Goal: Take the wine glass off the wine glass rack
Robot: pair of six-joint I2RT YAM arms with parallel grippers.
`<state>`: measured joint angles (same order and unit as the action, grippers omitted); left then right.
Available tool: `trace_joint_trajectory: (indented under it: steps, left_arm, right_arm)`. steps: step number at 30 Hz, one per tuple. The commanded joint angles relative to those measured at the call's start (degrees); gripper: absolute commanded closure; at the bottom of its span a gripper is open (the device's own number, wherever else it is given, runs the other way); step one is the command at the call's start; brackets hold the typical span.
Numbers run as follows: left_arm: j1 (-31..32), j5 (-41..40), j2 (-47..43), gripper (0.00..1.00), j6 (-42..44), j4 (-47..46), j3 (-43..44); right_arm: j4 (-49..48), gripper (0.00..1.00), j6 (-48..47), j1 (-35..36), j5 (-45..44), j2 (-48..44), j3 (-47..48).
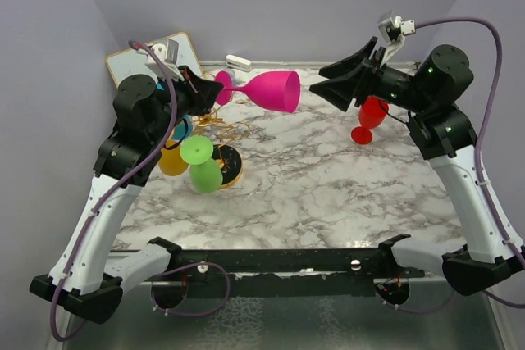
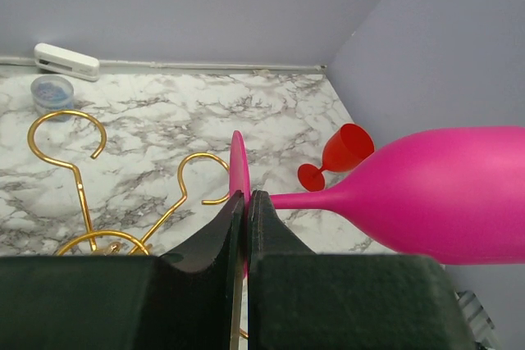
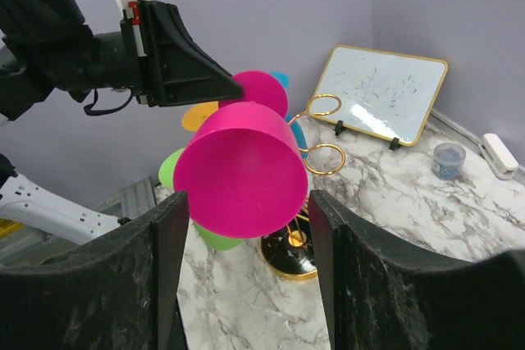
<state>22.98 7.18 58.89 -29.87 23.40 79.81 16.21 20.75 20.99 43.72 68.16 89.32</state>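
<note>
We log the left gripper [image 2: 246, 201] clamped tight on the foot of the pink wine glass [image 1: 275, 90]. The glass lies horizontal in the air, just right of the wine glass rack [image 1: 231, 161] at far left and clear of its hooks. The right gripper [image 1: 324, 79] is spread wide and empty, facing the bowl's mouth without touching it. A red glass [image 1: 369, 116] stands upright at far right

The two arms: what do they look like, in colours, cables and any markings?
The left arm and right arm match: white lower links and bulky black joint housings. Each trails a purple cable. The left gripper and right gripper have black wedge-shaped fingers, and a pale camera module sits on each wrist. No readable markings show.
</note>
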Motion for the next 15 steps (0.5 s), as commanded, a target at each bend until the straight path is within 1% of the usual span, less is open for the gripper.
trace_joint_trajectory:
  steps: [1,8,15]
  left_arm:
    - [-0.08,3.88,-1.02,1.00,-1.38,-5.36,0.41]
    - [-0.04,6.23,0.18,1.00,-3.01,-7.19,0.26]
    - [-0.03,6.09,1.07,1.00,-3.01,-7.57,0.43]
  right_arm:
    - [1.20,0.40,0.50,-0.08,-2.68,1.87,0.94]
    - [1.01,0.40,0.57,-0.13,-2.62,3.06,1.38]
    - [1.26,0.41,0.36,-0.08,-2.54,3.27,1.47]
